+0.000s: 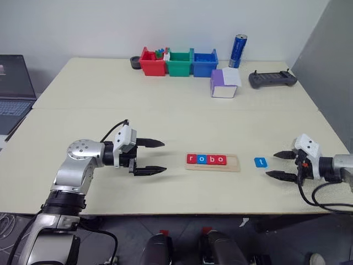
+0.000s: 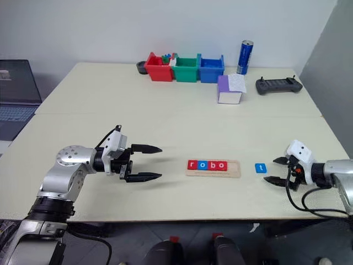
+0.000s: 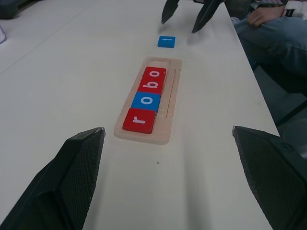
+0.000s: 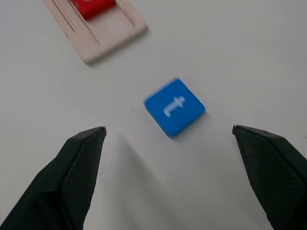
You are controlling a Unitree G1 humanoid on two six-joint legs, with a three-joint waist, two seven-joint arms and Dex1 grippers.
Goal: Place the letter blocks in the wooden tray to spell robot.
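Note:
The wooden tray (image 1: 234, 163) lies at the table's front middle. Four letter blocks sit in it reading r (image 1: 191, 159), o (image 1: 202, 159), b (image 1: 211, 159), o (image 1: 220, 160), and its right end is bare. A blue t block (image 1: 260, 162) lies flat on the table just right of the tray. My right gripper (image 1: 271, 164) is open, right of that block, pointing at it without touching it. In the right wrist view the t block (image 4: 174, 106) lies ahead of the spread fingers. My left gripper (image 1: 164, 157) is open and empty, left of the tray and pointing at it.
Red (image 1: 151, 63), green (image 1: 179, 63) and blue (image 1: 204, 63) bins stand at the back, with a blue can (image 1: 238, 51), a purple and white box (image 1: 224, 84) and a black controller (image 1: 272, 79). A laptop (image 1: 14, 88) sits far left. A person's leg (image 3: 268, 33) is beyond the table edge.

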